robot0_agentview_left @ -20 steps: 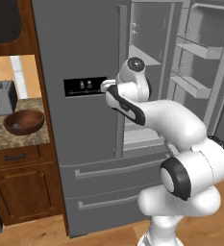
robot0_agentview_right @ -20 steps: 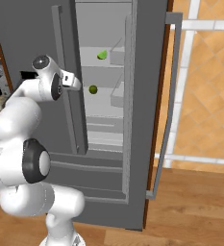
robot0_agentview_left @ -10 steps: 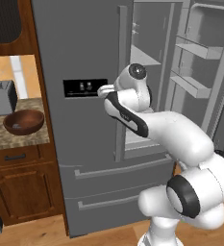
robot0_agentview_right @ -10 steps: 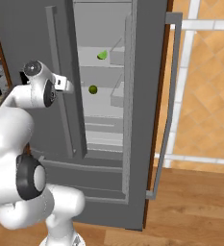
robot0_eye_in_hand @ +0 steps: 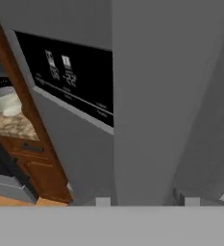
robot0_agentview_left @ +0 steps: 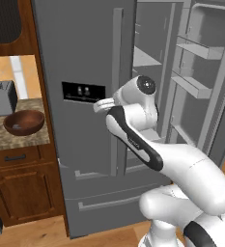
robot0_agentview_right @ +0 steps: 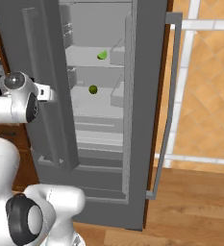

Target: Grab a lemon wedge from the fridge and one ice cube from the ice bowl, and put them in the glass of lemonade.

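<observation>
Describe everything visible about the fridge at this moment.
The tall grey French-door fridge has its right door swung wide open, showing pale door bins and grey inner shelves holding two small green items. Its left door is slightly ajar, carrying a black dispenser panel and a long vertical handle. Two drawers sit below.

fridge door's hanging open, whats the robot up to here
The fridge has its right door swung open, and a small yellow-green lemon wedge sits on an upper shelf with a darker green item below it. The gripper is pulling the left door open by its handle. The ice bowl waits on the counter.
</observation>
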Motion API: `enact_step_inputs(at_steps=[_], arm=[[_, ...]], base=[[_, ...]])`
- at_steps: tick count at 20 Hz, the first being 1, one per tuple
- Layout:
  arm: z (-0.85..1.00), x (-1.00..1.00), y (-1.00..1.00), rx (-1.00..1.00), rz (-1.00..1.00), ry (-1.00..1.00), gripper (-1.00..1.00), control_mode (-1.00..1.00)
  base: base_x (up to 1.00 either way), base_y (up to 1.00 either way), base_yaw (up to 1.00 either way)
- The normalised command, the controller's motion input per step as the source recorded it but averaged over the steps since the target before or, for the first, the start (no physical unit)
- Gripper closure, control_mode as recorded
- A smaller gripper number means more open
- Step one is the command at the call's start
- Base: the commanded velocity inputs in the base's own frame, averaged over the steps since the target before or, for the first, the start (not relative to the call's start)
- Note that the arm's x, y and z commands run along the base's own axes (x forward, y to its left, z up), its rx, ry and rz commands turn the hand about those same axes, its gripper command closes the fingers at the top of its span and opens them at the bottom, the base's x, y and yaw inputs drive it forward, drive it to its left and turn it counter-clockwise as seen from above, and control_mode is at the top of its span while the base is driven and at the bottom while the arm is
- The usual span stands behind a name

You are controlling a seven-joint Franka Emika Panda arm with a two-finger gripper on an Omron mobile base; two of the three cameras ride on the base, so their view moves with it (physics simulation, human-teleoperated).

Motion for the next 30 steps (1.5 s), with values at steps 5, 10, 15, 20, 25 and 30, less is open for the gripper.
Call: enact_step_inputs(at_steps=[5, 10, 15, 20, 25, 30], arm=[[0.17, -0.93, 0.93, -0.02, 0.18, -0.04, 1.00, -1.00], [0.07, -0.55, 0.92, -0.01, 0.24, -0.10, 1.00, -1.00], [0.29, -0.43, 0.88, -0.06, 0.22, -0.04, 1.00, -1.00], [0.33, -0.54, 0.63, -0.09, 0.14, -0.01, 1.00, -1.00], [0.21, -0.72, -0.16, 0.00, -0.01, -0.13, 1.00, -1.00], [0.34, -0.62, -0.48, 0.07, -0.08, -0.16, 1.00, -1.00]], base=[[0.00, 0.00, 0.00], [0.00, 0.00, 0.00], [0.00, 0.00, 0.00], [0.00, 0.00, 0.00], [0.00, 0.00, 0.00], [0.00, 0.00, 0.00]])
